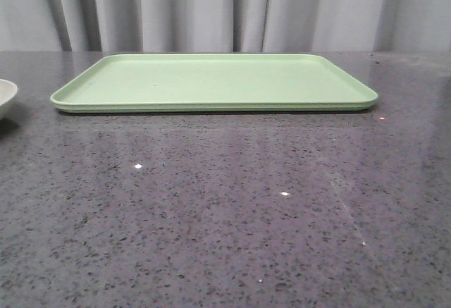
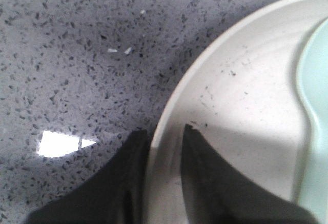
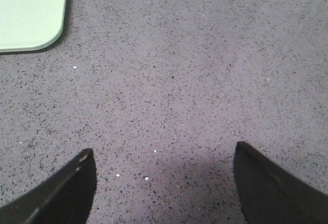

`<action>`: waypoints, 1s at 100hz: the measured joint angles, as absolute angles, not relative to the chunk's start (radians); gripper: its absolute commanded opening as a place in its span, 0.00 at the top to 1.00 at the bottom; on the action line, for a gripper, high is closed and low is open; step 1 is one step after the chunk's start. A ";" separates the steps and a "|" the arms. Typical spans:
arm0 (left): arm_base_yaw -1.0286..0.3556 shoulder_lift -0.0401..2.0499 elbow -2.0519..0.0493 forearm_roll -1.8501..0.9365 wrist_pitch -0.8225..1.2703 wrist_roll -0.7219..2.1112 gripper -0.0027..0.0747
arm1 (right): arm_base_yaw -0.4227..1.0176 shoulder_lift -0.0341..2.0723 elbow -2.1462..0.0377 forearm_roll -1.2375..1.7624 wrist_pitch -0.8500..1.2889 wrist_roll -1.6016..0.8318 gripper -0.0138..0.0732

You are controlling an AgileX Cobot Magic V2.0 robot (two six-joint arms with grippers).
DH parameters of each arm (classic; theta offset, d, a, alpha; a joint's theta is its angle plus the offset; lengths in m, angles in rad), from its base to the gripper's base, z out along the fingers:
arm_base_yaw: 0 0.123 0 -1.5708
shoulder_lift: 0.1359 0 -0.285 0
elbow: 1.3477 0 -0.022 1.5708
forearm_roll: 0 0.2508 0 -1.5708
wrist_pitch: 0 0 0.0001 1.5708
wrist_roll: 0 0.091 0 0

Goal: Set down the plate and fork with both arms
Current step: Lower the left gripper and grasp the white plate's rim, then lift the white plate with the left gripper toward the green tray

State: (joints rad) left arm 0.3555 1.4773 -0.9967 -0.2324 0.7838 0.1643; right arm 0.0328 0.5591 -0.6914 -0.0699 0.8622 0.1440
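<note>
We see the dark speckled table (image 1: 225, 209) as the largest surface, and we use the light green tray (image 1: 211, 82) as our landmark; it lies flat on the table toward the far side, with nothing on it. The plate (image 1: 5, 96) sits on the table to the left of the tray, apart from it, and only its edge enters the front view. In the left wrist view the plate (image 2: 246, 96) shows fine dark specks, and a pale blue utensil (image 2: 315, 131) lies inside it. Our left gripper (image 2: 166, 147) is closed to a narrow gap over the plate's rim, one finger outside and one inside. Our right gripper (image 3: 164, 178) stands wide, holding nothing, above bare table beside a tray corner (image 3: 31, 14). We find the fork only partly in view, as the pale blue utensil on the plate.
</note>
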 measured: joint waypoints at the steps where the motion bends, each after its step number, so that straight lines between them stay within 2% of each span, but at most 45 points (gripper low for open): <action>1: 0.356 1.477 -0.997 -0.235 0.784 0.164 0.96 | 0.033 0.559 -0.691 -0.070 0.862 0.144 0.20; 5: 0.356 1.477 -0.997 -0.240 0.786 0.164 0.99 | 0.033 0.559 -0.691 -0.070 0.862 0.144 0.20; 50: 0.368 1.474 -1.001 -0.277 0.804 0.168 0.99 | 0.033 0.559 -0.691 -0.070 0.862 0.144 0.20; 100: 0.512 1.480 -1.044 -0.499 0.946 0.402 0.99 | 0.033 0.559 -0.691 -0.070 0.864 0.144 0.20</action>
State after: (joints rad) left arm 0.5123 1.4796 -1.0441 -0.4990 0.9461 0.4020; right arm 0.0328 0.5591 -0.6914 -0.0699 0.8636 0.1440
